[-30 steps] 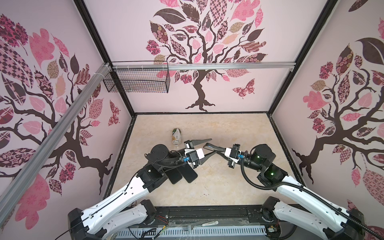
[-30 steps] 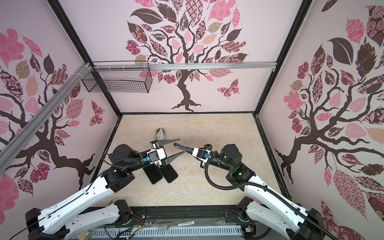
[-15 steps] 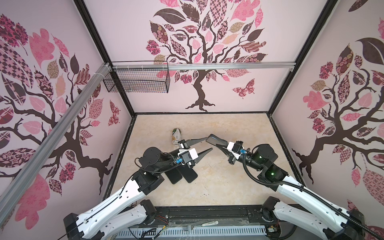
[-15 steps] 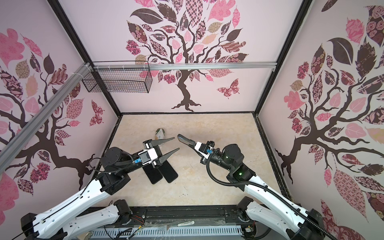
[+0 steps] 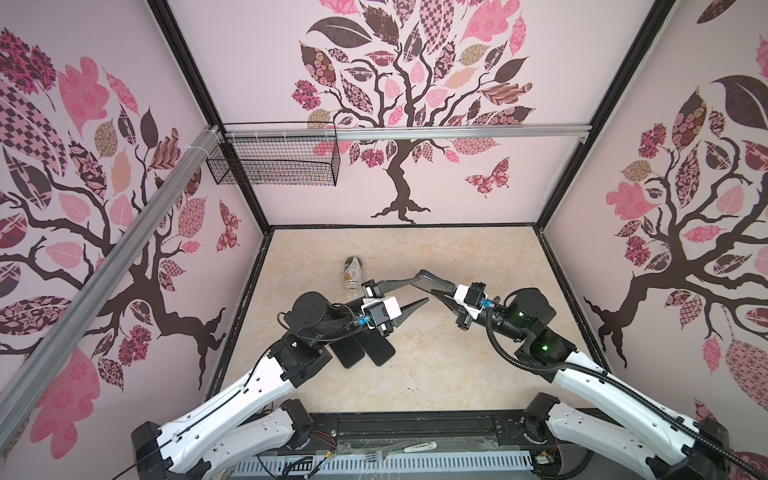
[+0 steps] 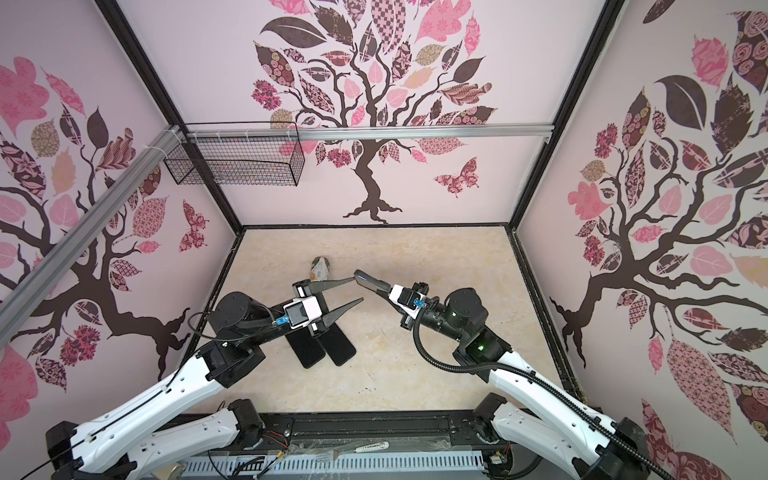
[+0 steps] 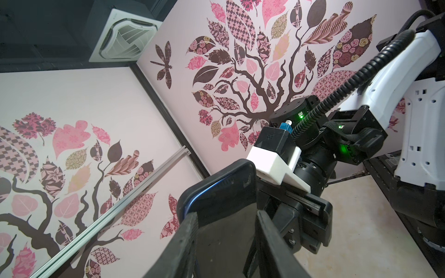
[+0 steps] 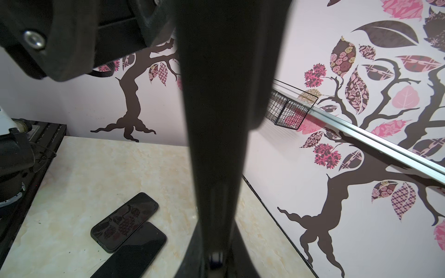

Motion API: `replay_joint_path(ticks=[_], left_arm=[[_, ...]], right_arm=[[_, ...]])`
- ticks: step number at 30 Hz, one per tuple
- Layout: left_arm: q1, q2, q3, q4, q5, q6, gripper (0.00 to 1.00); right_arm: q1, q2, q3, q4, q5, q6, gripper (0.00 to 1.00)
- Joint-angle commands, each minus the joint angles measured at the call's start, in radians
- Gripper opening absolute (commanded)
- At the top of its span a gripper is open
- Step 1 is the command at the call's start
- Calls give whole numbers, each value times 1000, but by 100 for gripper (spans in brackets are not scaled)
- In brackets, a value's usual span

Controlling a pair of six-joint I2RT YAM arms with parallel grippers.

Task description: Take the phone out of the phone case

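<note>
Nearest the front rail, in the lower middle of both top views, a glossy slab [image 8: 125,220] and a dull slab [image 8: 134,250] lie flat and side by side on the worktop [image 5: 457,365], partly hidden under the left forearm. They are phone-shaped and look set aside, and neither hand touches them. Whether they are handsets or empty shells I cannot tell.

Just above them, at the centre of the frame, the task's thing is held in the air. It is the phone case [image 7: 216,174] with the phone [image 7: 224,209] seated in it, a blue edge showing inside the dark rim. The right hand [image 5: 441,291] is clamped narrow on one end, which I take as an anchor that leaves the other end free to be worked. The left hand [image 5: 420,290] meets that free end with its fingers partway apart. Whether they press on it cannot be told. The extraction looks not yet begun.

Both arms rise from the lower corners of the frame with elbows lifted and forearms converging. Their wrists are about level and point at each other, clear of the worktop.

Further up the frame, a drinks can [image 5: 353,272] lies on its side on the worktop. Farthest off, a wire basket [image 5: 274,166] hangs at upper left.
</note>
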Motion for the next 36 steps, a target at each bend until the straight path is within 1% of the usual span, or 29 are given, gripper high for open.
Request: replay_joint_path(ticks=[1, 6, 14, 21, 36], left_arm=[[-3, -4, -23, 21, -7, -4, 42], [-4, -14, -32, 33, -28, -3, 43], [-5, -7, -33, 35, -40, -2, 43], [-3, -13, -34, 35, -61, 2, 43], [-3, 9, -23, 19, -21, 2, 43]], right_arm=[[2, -18, 23, 77, -16, 12, 0], [2, -27, 14, 91, 29, 16, 0], [2, -28, 16, 86, -9, 7, 0], [1, -25, 16, 90, -18, 1, 0], [1, -7, 34, 68, -55, -6, 0]])
